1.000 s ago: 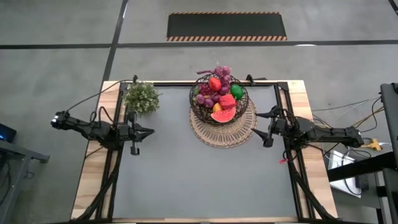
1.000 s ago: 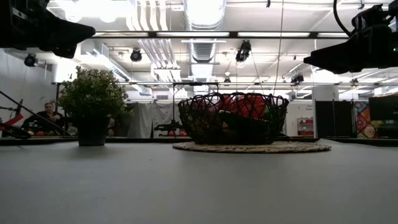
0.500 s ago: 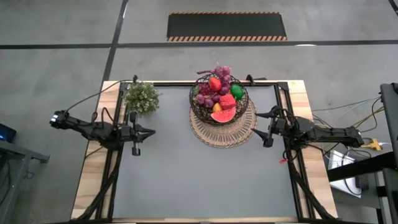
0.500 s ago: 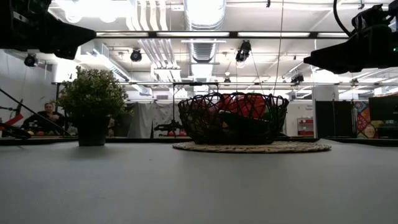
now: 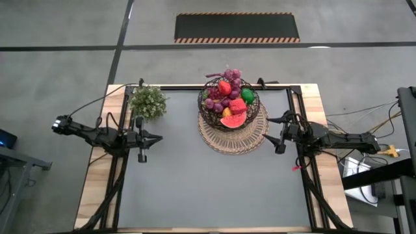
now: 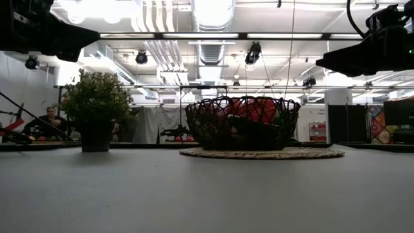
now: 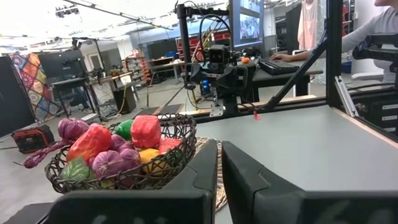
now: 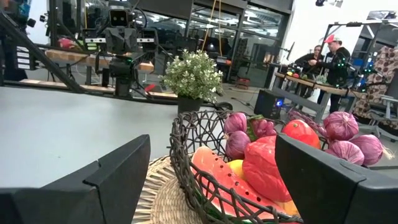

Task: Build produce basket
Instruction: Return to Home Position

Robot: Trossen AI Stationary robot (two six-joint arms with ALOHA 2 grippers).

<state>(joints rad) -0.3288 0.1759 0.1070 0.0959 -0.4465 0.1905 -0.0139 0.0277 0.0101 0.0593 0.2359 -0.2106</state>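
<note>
1. Change check. Compare the low view with the two earlier captures. The left arm's dark end sat in almost the same place a second ago. Over the last half second nothing has moved, in either arm or in the load. Read this as both arms holding still.

2. Arm positions. The left gripper (image 5: 156, 137) hangs above the counter's (image 5: 208, 188) left side, pointing inward, well apart from the basket. Its own wrist view shows its jaws drawn together with only a thin slit between them, holding nothing. The right gripper (image 5: 274, 135) hangs just beside the woven mat (image 5: 234, 142) on the right. Its jaws stand wide apart and empty.

3. Task item location. The basket (image 5: 201, 104) sits on the mat at the far centre of the counter, with the produce heaped inside.

4. Count from the high view:
- Baskets: one.
- Mats: one.
- Plants: one (image 5: 148, 102), at the far left.
- Watermelon slice (image 5: 233, 119): one.
- Red pieces: two in sight (image 5: 224, 87).
- Green lime (image 5: 247, 96): one.
- Small yellow-orange piece (image 5: 227, 112): one.
- Purple grapes (image 5: 231, 74): clusters at the far rim and the left side; you cannot count the single grapes.

5. Status. You see no produce on the counter outside the basket, so judge the loading finished.
</note>
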